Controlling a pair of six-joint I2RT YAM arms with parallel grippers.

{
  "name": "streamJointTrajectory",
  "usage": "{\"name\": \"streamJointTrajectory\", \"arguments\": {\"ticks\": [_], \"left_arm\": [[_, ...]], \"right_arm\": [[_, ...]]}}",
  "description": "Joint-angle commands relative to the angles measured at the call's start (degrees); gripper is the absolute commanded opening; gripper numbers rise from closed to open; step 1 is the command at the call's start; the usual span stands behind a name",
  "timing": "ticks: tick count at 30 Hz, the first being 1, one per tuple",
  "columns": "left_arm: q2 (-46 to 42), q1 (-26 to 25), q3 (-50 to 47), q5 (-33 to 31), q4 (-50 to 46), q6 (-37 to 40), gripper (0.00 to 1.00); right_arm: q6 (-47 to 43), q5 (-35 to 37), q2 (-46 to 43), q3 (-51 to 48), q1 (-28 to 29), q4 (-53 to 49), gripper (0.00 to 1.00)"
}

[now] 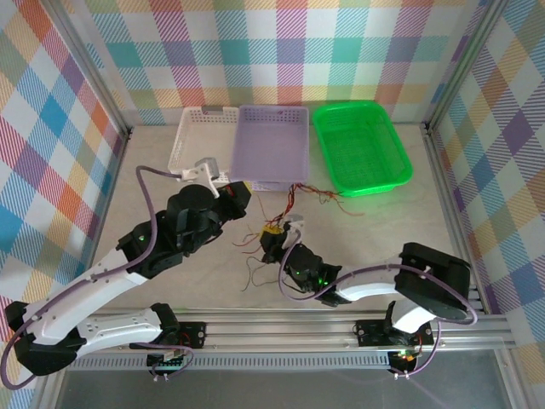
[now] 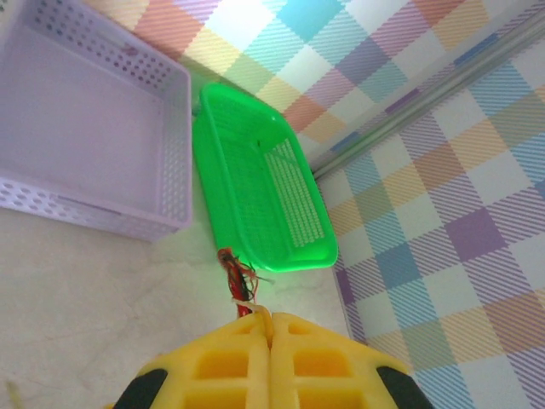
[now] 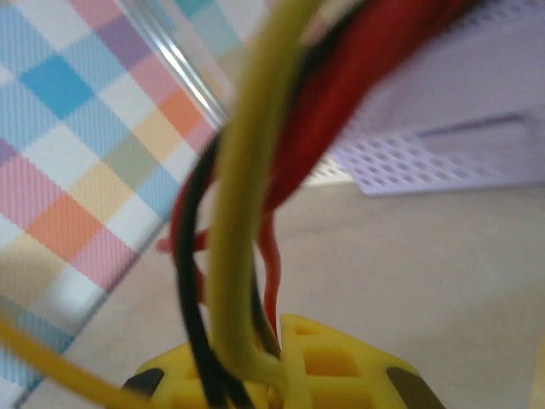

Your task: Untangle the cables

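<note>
On the table (image 1: 383, 230), the left arm (image 1: 128, 256) reaches diagonally from its near-left corner toward the far edge. The right arm (image 1: 375, 285) folds back from the near-right and lies low, its wrist pointing at mid-table. The lavender basket (image 1: 271, 145) and green basket (image 1: 362, 145) sit along the far edge. The left gripper (image 1: 241, 194) is just before the lavender basket's near wall; at the wrist its yellow jaws (image 2: 271, 317) are pressed together, with a thin tan strand at the tips. The right gripper (image 1: 272, 232) sits at mid-table, nearer the tangle, and is clamped (image 3: 277, 375) on olive, black and red strands rising from between its fingers. The cables (image 1: 294, 204) lie between the two, their long axis running from the right gripper toward the far edge, with loose ends trailing toward the green basket's near rim. Any separating pull likely goes along that axis, with the grippers drawing apart.
</note>
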Motion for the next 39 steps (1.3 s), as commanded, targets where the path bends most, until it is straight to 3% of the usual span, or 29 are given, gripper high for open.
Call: {"name": "streamJointTrajectory", "arguments": {"ticks": [1, 7, 15, 24, 29, 39], "left_arm": [[-2.9, 2.2, 3.9, -3.5, -2.5, 5.4, 0.00], [-5.3, 6.9, 7.0, -3.7, -7.8, 9.9, 0.00], [-6.8, 10.2, 12.4, -4.4, -13.4, 16.3, 0.00], [-7.7, 10.8, 18.9, -12.0, -19.6, 23.3, 0.00], [-8.4, 10.8, 21.5, -16.2, -21.7, 26.4, 0.00], [-6.6, 10.8, 23.1, -14.6, -19.4, 27.9, 0.00]], "right_arm": [[12.5, 3.0, -4.5, -4.0, -2.8, -13.7, 0.00], [20.9, 3.1, -14.9, -9.3, -7.3, -29.3, 0.00], [24.3, 3.8, -31.8, -13.6, -13.2, -45.9, 0.00], [26.1, 1.4, -50.2, -13.7, -24.4, -69.0, 0.00], [23.2, -4.9, -53.4, -13.1, -30.4, -72.9, 0.00], [18.3, -7.2, -49.6, -11.1, -30.8, -69.9, 0.00]]}}
